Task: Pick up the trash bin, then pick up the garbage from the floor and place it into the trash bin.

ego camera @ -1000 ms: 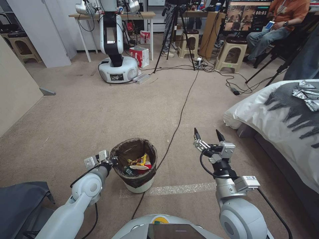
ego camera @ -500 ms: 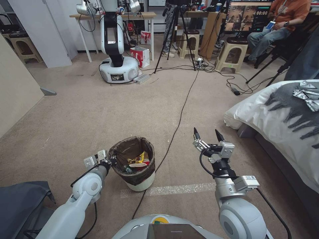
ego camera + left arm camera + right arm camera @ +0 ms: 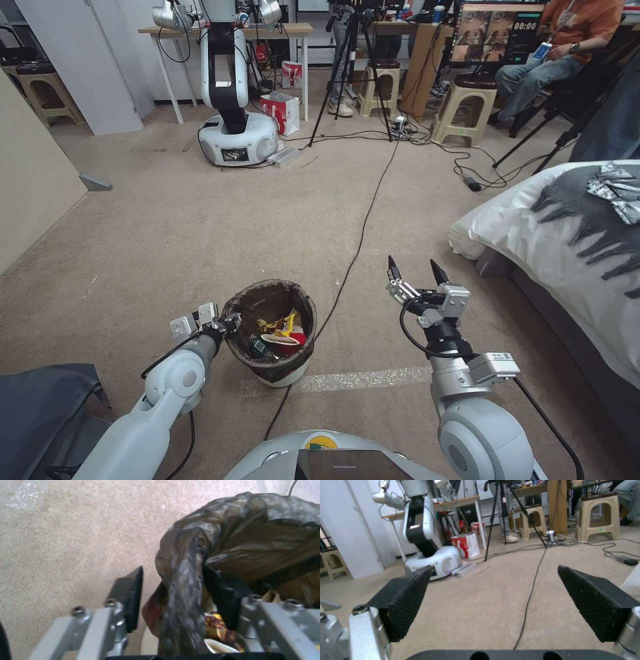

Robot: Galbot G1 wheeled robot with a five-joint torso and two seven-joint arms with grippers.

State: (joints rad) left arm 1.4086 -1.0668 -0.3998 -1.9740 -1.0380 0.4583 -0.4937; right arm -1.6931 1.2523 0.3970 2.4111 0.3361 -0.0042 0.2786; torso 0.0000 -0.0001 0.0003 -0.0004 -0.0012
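The trash bin (image 3: 270,333) sits on the carpeted floor (image 3: 167,233) just ahead of the robot, a round white plastic bucket whose thin, glossy brown-black liner is folded over the rim. Inside lies the garbage (image 3: 280,333): a crumpled red-and-white cup, yellow wrappers and a small green-labelled bottle. The left claw (image 3: 173,600) straddles the rim nearest that arm, one black pad (image 3: 128,597) outside with a visible gap to the wall, the other inside against the liner, so it looks released rather than clamped. The right claw (image 3: 413,270) hovers spread wide above bare carpet, beside a black cable (image 3: 360,240) that runs up to the bin. The likely trouble is the liner: slick and loosely wrinkled, it could slide over the smooth plastic, so a pinch might catch film alone and the bucket tilt or drop. A lift from one side could also tip the light litter out.
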